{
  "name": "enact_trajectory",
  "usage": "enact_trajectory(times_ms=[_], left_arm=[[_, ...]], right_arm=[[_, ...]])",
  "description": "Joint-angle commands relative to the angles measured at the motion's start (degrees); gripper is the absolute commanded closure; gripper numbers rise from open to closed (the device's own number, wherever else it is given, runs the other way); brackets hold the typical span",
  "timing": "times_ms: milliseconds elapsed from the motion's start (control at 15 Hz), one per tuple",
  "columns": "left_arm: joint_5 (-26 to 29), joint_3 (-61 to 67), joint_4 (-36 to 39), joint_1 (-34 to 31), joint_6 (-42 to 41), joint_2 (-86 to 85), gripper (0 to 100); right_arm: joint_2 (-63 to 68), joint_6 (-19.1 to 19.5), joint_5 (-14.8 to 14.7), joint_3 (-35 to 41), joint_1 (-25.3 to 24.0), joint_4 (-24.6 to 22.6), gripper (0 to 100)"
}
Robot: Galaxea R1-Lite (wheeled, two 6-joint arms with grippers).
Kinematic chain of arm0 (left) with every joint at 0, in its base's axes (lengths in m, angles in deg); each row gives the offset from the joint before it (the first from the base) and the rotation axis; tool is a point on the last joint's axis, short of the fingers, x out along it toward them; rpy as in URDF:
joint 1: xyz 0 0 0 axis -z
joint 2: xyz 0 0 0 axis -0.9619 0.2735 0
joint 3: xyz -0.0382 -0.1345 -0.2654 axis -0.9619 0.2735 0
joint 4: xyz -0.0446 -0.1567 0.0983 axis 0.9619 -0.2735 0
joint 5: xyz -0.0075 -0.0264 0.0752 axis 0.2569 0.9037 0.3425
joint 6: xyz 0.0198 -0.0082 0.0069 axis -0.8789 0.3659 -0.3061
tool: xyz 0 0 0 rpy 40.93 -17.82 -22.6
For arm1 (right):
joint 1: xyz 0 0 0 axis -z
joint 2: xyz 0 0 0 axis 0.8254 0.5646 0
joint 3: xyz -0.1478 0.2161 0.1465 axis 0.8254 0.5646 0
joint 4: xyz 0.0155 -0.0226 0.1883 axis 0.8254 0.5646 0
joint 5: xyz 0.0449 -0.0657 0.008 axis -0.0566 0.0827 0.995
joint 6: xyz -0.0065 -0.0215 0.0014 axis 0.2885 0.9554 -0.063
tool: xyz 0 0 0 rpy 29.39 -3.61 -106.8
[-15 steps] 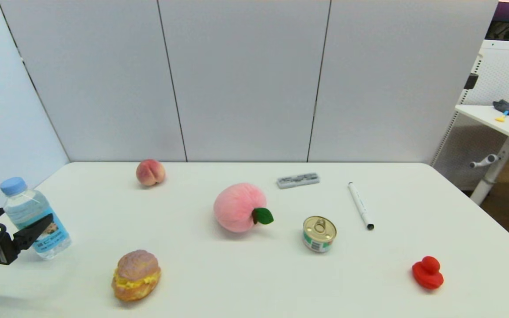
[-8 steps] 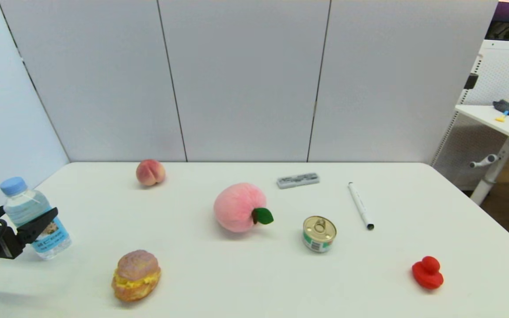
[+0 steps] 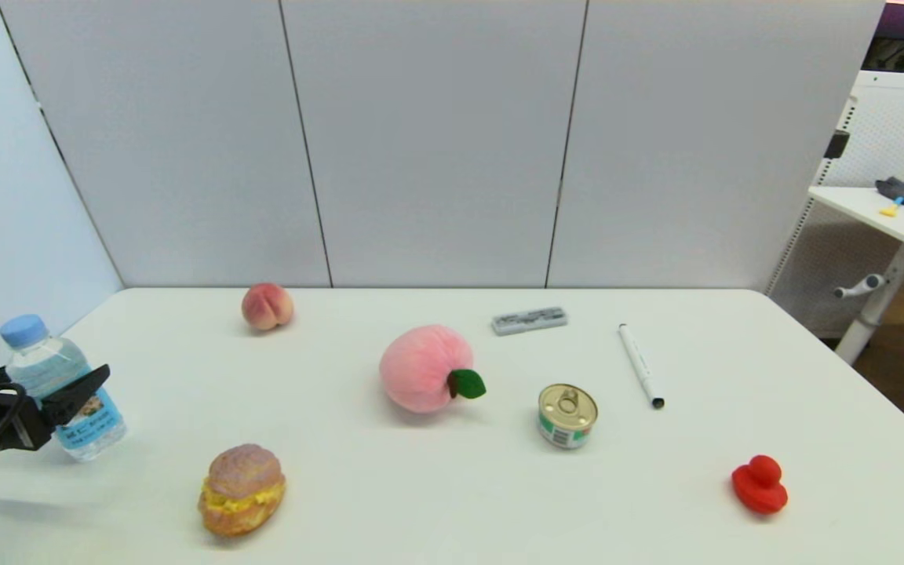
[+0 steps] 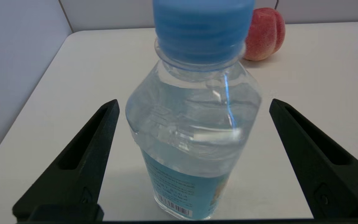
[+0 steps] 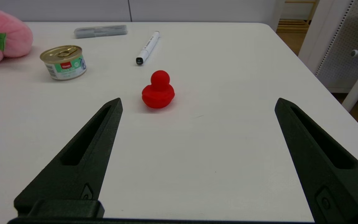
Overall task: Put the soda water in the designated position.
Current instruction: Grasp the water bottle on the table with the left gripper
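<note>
- The counter (image 3: 452, 486) carries everything; the soda water (image 3: 63, 388) stands upright on it near its left edge, between the spread fingers (image 4: 82, 161) of the left gripper (image 3: 44, 396), which flank it without touching.
- The plush peach (image 3: 424, 369), cream puff (image 3: 242, 488) and small peach (image 4: 264, 34) lie beyond the fingertips, well apart from the bottle.
- The right gripper (image 5: 197, 161) hangs idle over the counter, fingers released, the red duck (image 5: 158, 90) ahead of them.
- The bottle looks nearly full, so moderately heavy; thin clear plastic will likely flex and feel slick. The labelled lower body seems the firmest place to grip.
</note>
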Motion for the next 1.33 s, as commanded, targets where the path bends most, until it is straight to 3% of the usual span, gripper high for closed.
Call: enact_trajectory(times_ms=[67, 1267, 1333], left_arm=[[0.21, -1.53, 1.52, -0.04, 0.41, 2.84, 0], [0.30, -3.82, 4.24, 0.66, 1.64, 6.35, 0], [0.30, -3.82, 4.16, 0.66, 1.64, 6.35, 100]], right_arm=[[0.07, 0.02, 0.04, 0.01, -0.01, -0.02, 0], [0.07, 0.02, 0.04, 0.01, -0.01, -0.02, 0], [0.07, 0.02, 0.04, 0.01, -0.01, -0.02, 0]])
